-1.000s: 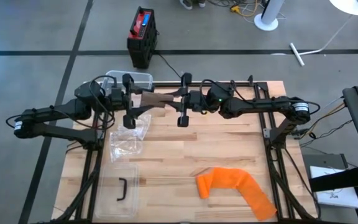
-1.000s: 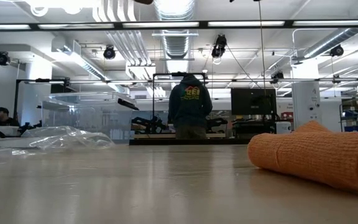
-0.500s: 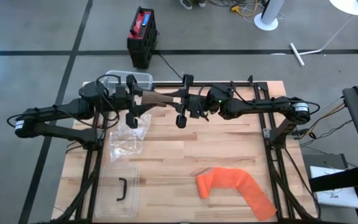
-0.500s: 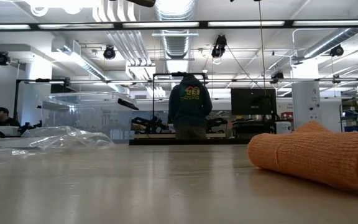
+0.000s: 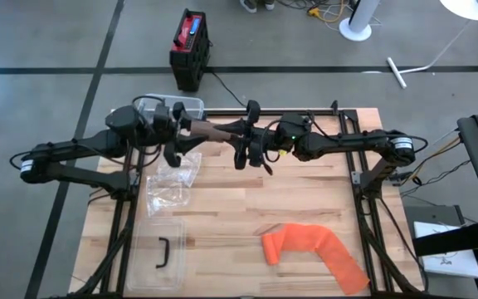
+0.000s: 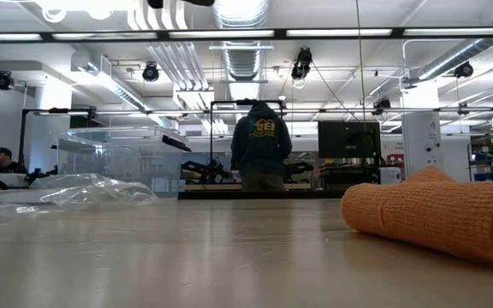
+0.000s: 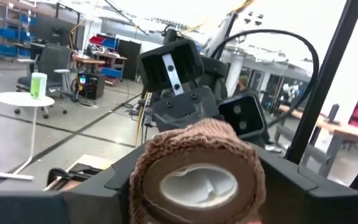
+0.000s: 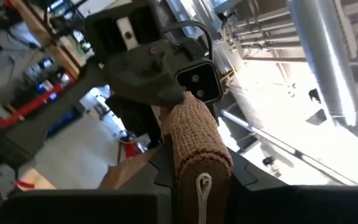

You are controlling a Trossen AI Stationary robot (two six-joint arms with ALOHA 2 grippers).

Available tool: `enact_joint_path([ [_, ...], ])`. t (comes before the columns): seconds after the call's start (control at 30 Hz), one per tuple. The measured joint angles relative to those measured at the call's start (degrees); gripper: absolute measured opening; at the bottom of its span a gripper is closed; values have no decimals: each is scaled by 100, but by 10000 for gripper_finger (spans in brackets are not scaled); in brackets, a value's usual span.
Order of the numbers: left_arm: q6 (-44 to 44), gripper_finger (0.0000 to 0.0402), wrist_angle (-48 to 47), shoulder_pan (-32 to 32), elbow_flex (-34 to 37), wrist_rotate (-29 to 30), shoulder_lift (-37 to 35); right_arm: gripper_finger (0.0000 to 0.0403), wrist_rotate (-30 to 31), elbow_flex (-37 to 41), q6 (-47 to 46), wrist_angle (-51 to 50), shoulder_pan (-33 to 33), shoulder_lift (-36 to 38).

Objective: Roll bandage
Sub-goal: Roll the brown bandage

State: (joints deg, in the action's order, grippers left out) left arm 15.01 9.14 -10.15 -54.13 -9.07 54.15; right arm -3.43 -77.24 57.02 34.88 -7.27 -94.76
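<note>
A brown bandage [image 5: 216, 130] spans the air between my two grippers over the far part of the table. My left gripper [image 5: 175, 135] holds its rolled end [image 7: 194, 171]. My right gripper [image 5: 246, 139] faces it and is shut on the flat strip end [image 8: 194, 146]. An orange bandage [image 5: 314, 252] lies partly unrolled on the table's near right part; it also shows in the low view as an orange bandage [image 6: 435, 218]. My left gripper pinches the roll's curved sides [image 7: 143, 180] between its two fingers, coming level from the table's left. The roll's open end [image 7: 197, 185] faces the wrist camera. The roll is lifted clear of the table. My right gripper pinches the strip's free end [image 8: 199, 171] between its two fingers, coming about level from the table's right. The strip runs away from the fingers toward the left gripper [image 8: 148, 68], well above the table.
A crumpled clear plastic bag [image 5: 171, 184] lies left of centre, a clear lid with a black handle [image 5: 162, 253] sits at the near left, and a clear box [image 5: 173, 105] stands at the far left. A person [image 6: 262, 147] stands in the room beyond.
Both wrists have rolled in place, so each gripper's fingers stand at a different slant than a second ago. The brown bandage stays held between them above the table. The orange bandage has not moved.
</note>
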Motion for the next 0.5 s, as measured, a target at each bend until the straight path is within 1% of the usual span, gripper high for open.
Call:
enact_joint_path([
  [0.27,307,240,126,0,0,-4,43,53,235,14,722,-29,0,2],
  [0.43,358,233,140,0,-4,-12,41,53,271,16,949,-22,2,2],
  [0.5,347,229,143,0,-4,-3,50,56,375,16,952,-23,7,0],
])
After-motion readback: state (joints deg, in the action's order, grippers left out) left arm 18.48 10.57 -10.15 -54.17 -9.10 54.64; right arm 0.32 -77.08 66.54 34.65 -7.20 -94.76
